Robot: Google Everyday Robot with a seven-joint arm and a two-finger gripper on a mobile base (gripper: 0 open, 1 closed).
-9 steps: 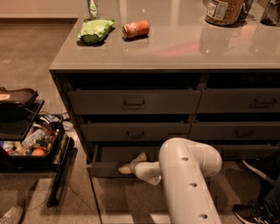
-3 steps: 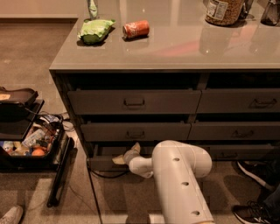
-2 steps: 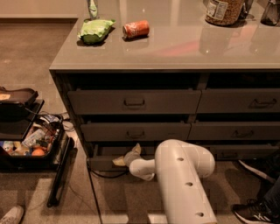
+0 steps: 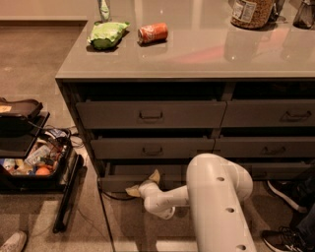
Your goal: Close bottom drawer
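We see the gripper [image 4: 142, 183] low at the bottom drawer [image 4: 115, 183], fingers spread apart. The drawer, lowest of the left column, stands slightly pulled out. The countertop jar's [image 4: 252, 11] label is unreadable to us.

Grey drawer cabinet [image 4: 123, 114] with a glossy countertop [image 4: 197, 54] that reflects soft light and a reddish glow. Brown carpet floor [image 4: 34, 54] runs to a pale wall base [image 4: 44, 10] at upper left. A black open case [image 4: 34, 182] lies at left. The gripper [image 4: 143, 183] sits low before the cabinet's base.
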